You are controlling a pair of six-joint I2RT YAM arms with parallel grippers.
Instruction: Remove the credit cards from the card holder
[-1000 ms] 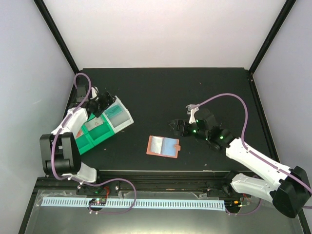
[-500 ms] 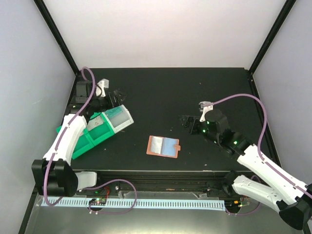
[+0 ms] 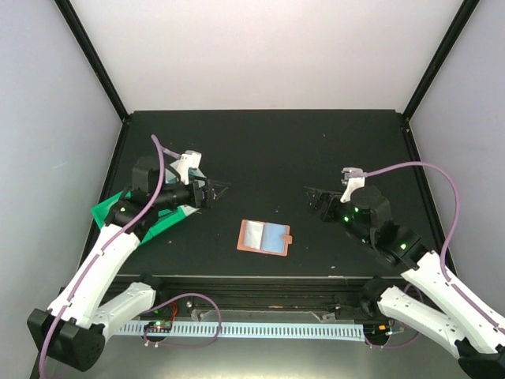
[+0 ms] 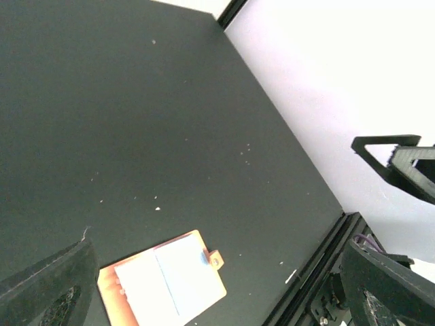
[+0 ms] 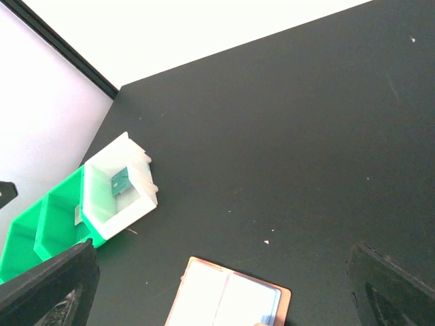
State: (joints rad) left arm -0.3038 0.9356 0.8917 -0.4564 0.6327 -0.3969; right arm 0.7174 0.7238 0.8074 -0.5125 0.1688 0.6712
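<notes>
The salmon-brown card holder (image 3: 264, 237) lies open and flat on the black table, tab to the right. It also shows in the left wrist view (image 4: 163, 285) and the right wrist view (image 5: 231, 297). Pale credit cards (image 3: 257, 234) sit in both of its halves. A teal card (image 5: 120, 180) lies in the tray's white compartment. My left gripper (image 3: 217, 188) hangs open and empty above the table, up and left of the holder. My right gripper (image 3: 316, 196) hangs open and empty, up and right of it. Neither touches the holder.
A green-and-white compartment tray (image 3: 118, 209) lies at the left, mostly hidden under my left arm in the top view; the right wrist view shows more of it. The table's raised front rail (image 4: 319, 272) runs just beyond the holder.
My left arm has swung from the tray rightward toward the table's middle. My right arm has drawn back to the right, away from the holder. The holder has not moved.
</notes>
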